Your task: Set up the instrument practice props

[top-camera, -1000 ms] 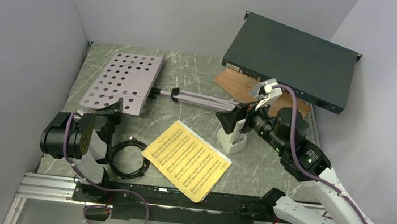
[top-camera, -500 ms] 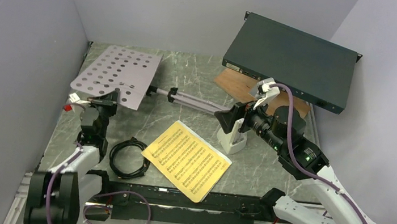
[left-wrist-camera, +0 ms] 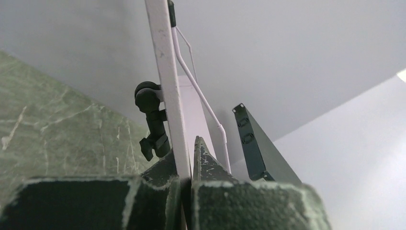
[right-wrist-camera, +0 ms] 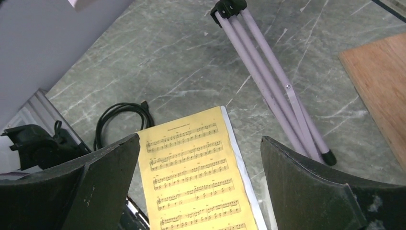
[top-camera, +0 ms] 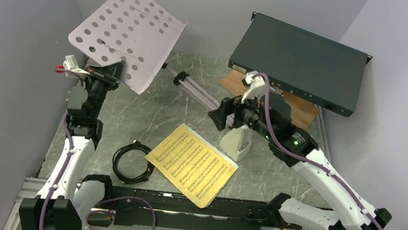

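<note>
counts: 1 music stand [top-camera: 127, 26], 1 sheet-music set [top-camera: 191, 164], 1 metronome [top-camera: 237, 145], 1 cable [top-camera: 132, 164], 1 green box [top-camera: 299, 62], 1 wood board [top-camera: 302, 106].
left gripper [top-camera: 111, 73] clenched on stand plate's lower edge; plate tilted, clear of table [top-camera: 195, 70], above gripper.
stand: pale grey perforated plate, silver tripod legs [right-wrist-camera: 275, 91] folded together, slanting down toward right gripper [top-camera: 219, 114].
right gripper released, wide, holding nothing; yellow sheet music flat on table below it, white metronome upright just behind it, under wrist.
</note>
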`<state>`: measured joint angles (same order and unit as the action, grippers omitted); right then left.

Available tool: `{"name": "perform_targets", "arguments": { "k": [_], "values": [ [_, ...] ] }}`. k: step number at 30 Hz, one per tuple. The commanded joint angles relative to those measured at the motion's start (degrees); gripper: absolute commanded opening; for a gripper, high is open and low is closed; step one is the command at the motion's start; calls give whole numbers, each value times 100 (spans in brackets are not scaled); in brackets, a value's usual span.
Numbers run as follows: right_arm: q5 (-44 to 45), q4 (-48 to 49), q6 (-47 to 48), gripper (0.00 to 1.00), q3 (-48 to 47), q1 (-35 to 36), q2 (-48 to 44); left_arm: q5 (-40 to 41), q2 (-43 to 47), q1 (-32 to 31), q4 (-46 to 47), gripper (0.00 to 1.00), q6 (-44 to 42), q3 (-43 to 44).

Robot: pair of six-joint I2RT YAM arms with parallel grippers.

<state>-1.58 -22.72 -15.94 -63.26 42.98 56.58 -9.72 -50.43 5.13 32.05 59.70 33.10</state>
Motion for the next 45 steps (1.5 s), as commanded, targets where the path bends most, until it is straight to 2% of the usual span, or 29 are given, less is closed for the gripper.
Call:
{"name": "perform_targets", "arguments": {
  "k": [1, 4, 6, 11, 17, 23, 27, 31, 35, 38, 41, 43, 45],
  "values": [
    [-126, 466, 447, 100, -623, 8, 550, -1277, 94, 6, 1300, 0, -1385, 1151],
    [-173, 488, 429, 100, -1079, 8, 1121, -1944, -30, -4, 1155, 0, -1598, 1640],
    [-85, 486, 92, 100, -1456, 8, 1453, -2196, -33, -39, 1000, 0, -1779, 1876],
    [503, 1098, -1269, 100, -1924, 0, 1833, -2641, 42, -166, 620, 0, -2287, 2240],
    [913, 1432, -2721, 100, -2551, -35, 2298, -2879, 69, -246, 630, 0, -2437, 2399],
    [1026, 1940, -4185, 97, -2514, -132, 2472, -3397, 91, -390, 826, 0, -2646, 2499],
    [1172, 2195, -4702, 81, -2325, -132, 2465, -3597, 133, -468, 829, 0, -2724, 2505],
    [1256, 2457, -4950, 69, -2177, -132, 2420, -3786, 177, -469, 829, 0, -2773, 2488],
    [1181, 2604, -5169, 47, -2111, -133, 2458, -3881, 209, -469, 804, 0, -2809, 2506],
    [922, 2940, -5234, 22, -2083, -124, 2527, -4015, 210, -469, 843, 0, -2824, 2586],
    [710, 3334, -5226, 6, -2075, -104, 2568, -4157, 210, -469, 668, 0, -2965, 2777],
    [591, 3673, -5234, 0, -2037, -84, 2599, -4242, 205, -543, 350, 0, -3195, 2966],
    [484, 4060, -5299, 0, -1990, -75, 2648, -4304, 193, -630, -160, 0, -3489, 3217]
  ]
}}
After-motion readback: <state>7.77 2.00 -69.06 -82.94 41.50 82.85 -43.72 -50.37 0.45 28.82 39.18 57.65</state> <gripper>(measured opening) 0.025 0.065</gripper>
